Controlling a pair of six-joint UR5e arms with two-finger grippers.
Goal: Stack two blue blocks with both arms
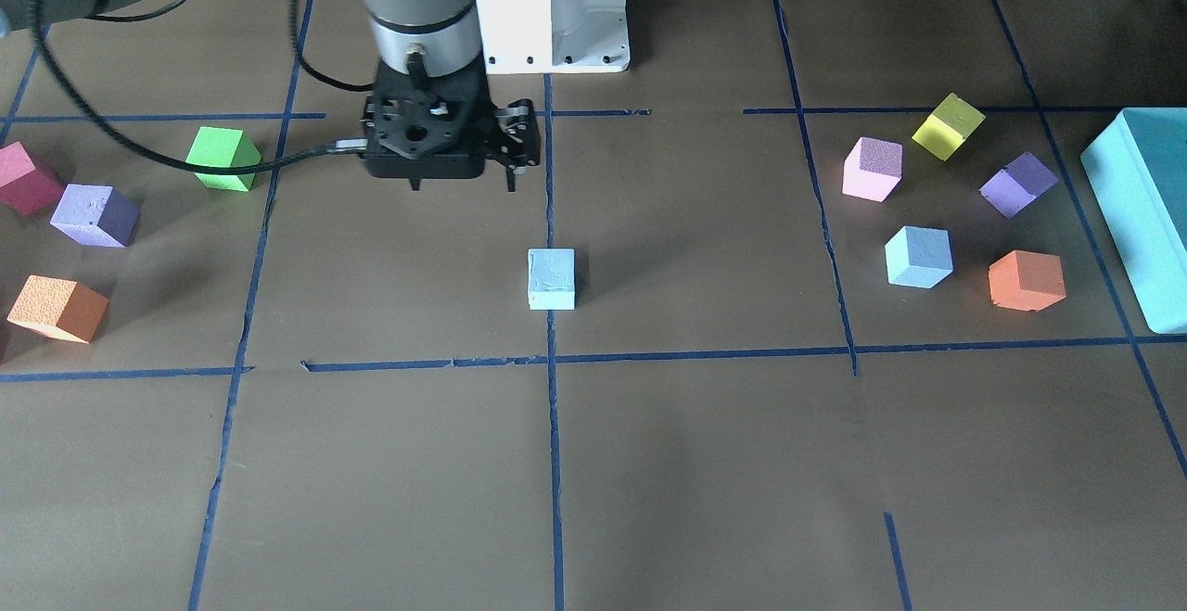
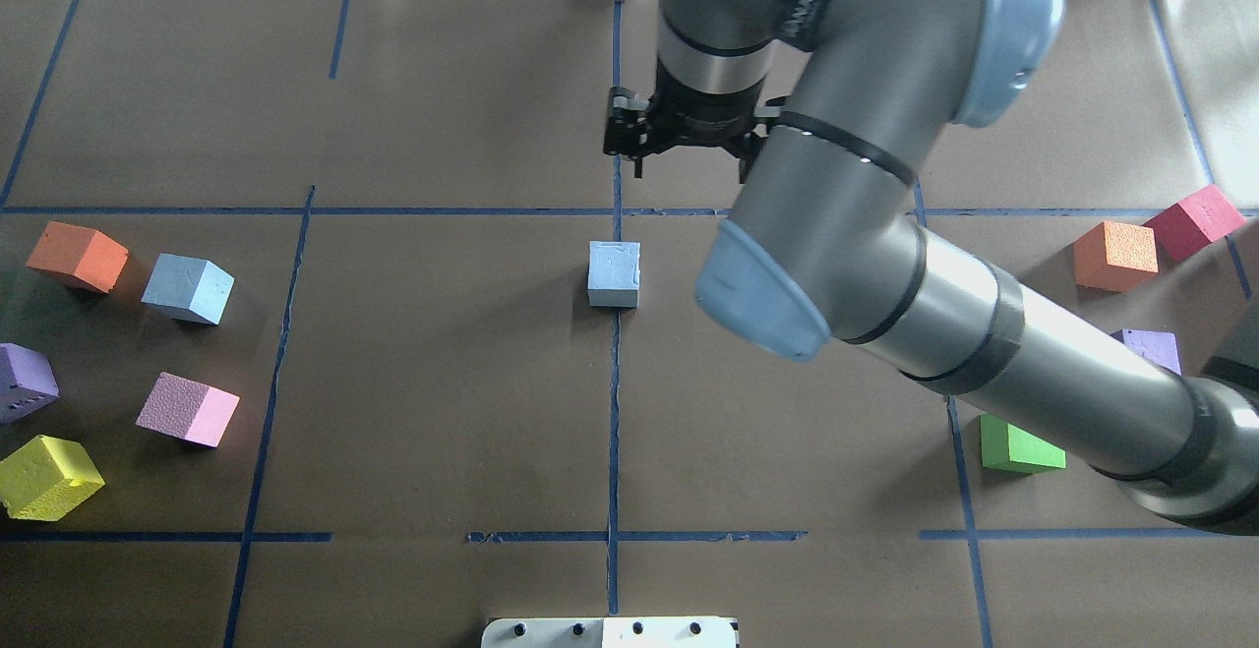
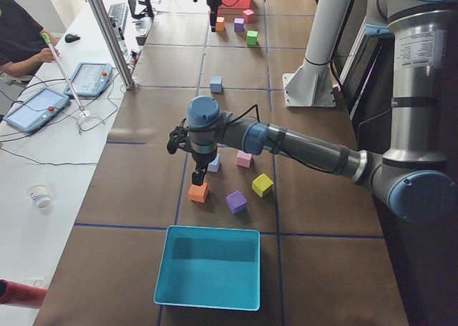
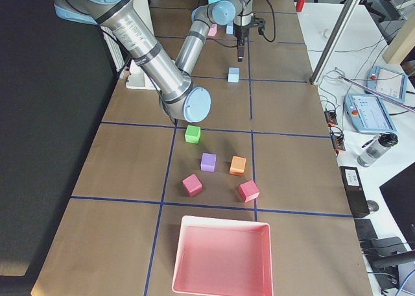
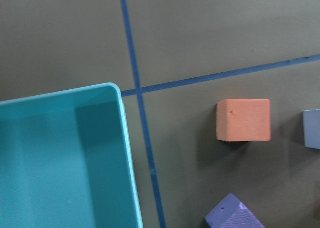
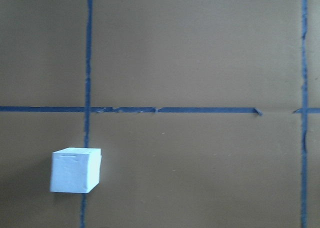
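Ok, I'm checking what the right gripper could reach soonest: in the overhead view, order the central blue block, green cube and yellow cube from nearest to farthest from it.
From the right gripper:
1. central blue block, just below it on the centre tape line.
2. green cube, lower right, by the arm.
3. yellow cube, far lower left.

Teal box (image 1: 1136, 212) cut off at edge; left gripper (image 3: 197, 179) jaws unreadable.
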